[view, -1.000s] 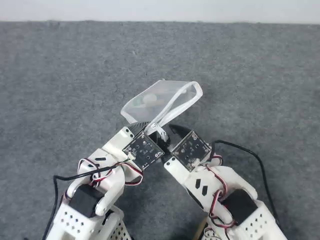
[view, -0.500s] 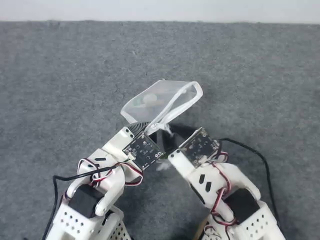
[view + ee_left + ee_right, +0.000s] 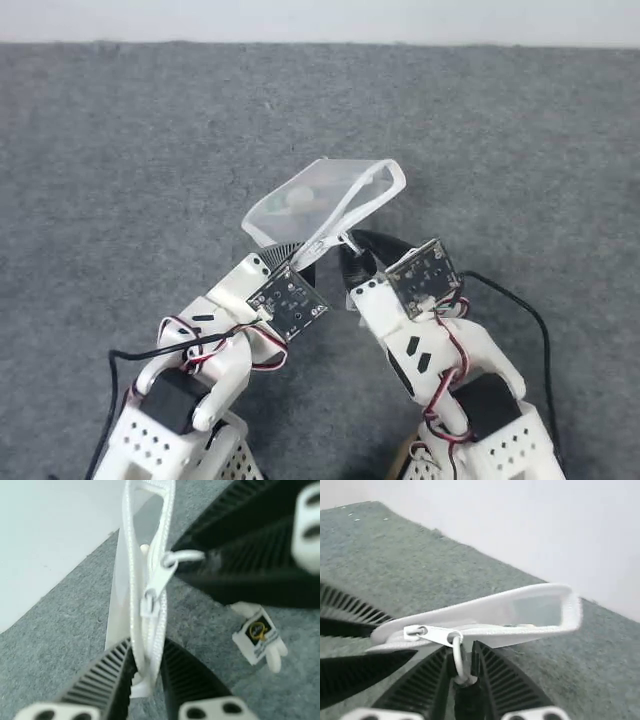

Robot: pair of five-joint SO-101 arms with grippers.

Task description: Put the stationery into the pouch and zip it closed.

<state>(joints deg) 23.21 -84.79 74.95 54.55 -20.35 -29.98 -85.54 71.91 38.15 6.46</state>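
A translucent white pouch (image 3: 318,203) is held up off the grey mat, with pale stationery (image 3: 299,198) showing faintly through its wall. My left gripper (image 3: 146,656) is shut on the near end of the pouch's zipper edge (image 3: 148,570). It sits at the pouch's near corner (image 3: 305,262) in the high view. My right gripper (image 3: 460,654) is shut on the white cord loop of the zipper pull (image 3: 433,634), just beside the left one (image 3: 347,248). From the left wrist view the right gripper's black fingers (image 3: 250,555) hold the loop next to the slider (image 3: 159,580).
Grey carpet-like mat (image 3: 120,160) covers the table, with a white wall strip (image 3: 320,20) along the far edge. A small white tag (image 3: 259,636) hangs from the zipper pull's cord, below the right gripper. Both arm bases crowd the near edge.
My right arm has swung to the right and a little farther away, and its gripper has shut on the zipper pull. The left arm and the pouch's near end stayed put.
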